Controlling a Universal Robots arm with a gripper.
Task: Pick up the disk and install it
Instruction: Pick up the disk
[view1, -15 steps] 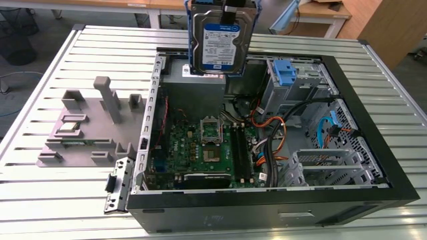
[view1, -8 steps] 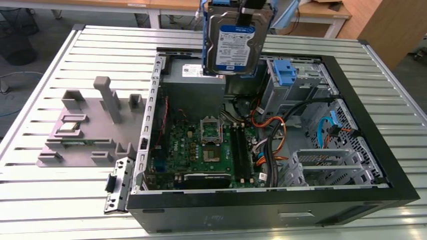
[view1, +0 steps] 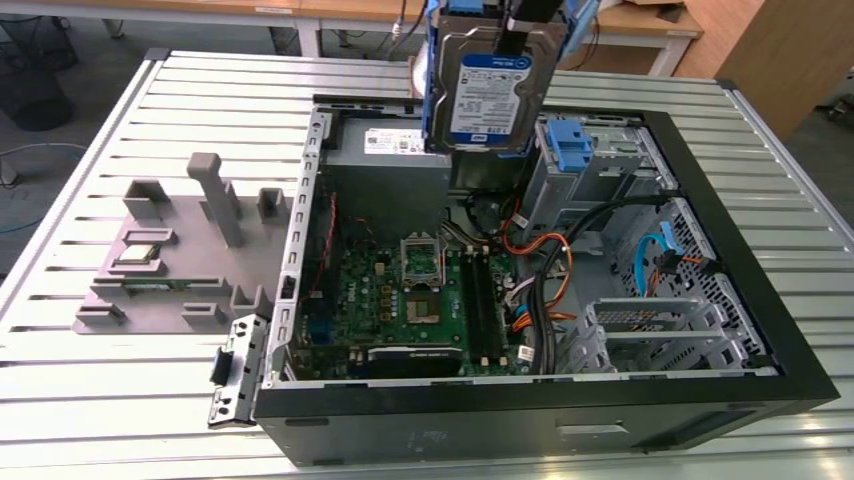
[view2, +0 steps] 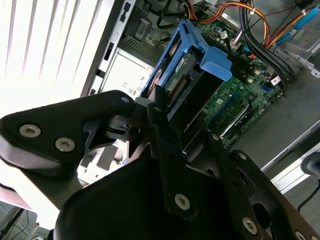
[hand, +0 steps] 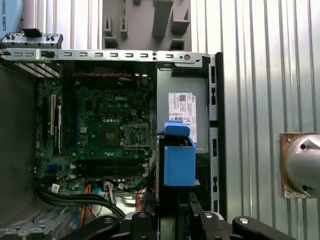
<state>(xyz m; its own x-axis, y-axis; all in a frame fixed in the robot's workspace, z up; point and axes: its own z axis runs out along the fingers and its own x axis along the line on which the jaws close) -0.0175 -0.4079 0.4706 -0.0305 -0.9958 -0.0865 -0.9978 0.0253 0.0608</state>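
The disk is a silver hard drive with a white-and-blue label in a blue plastic bracket. It hangs upright in the air above the back of the open computer case, its label facing the exterior view. My gripper comes down from above and is shut on the disk's upper end. In the second wrist view my black fingers clamp the bracketed disk over the motherboard. In the first wrist view the disk appears end-on, beside the power supply.
Inside the case are a green motherboard, bundled cables, a grey power supply with a white sticker, a tall blue latch piece and a metal drive cage. A grey fixture stands on the slatted table at the exterior view's left.
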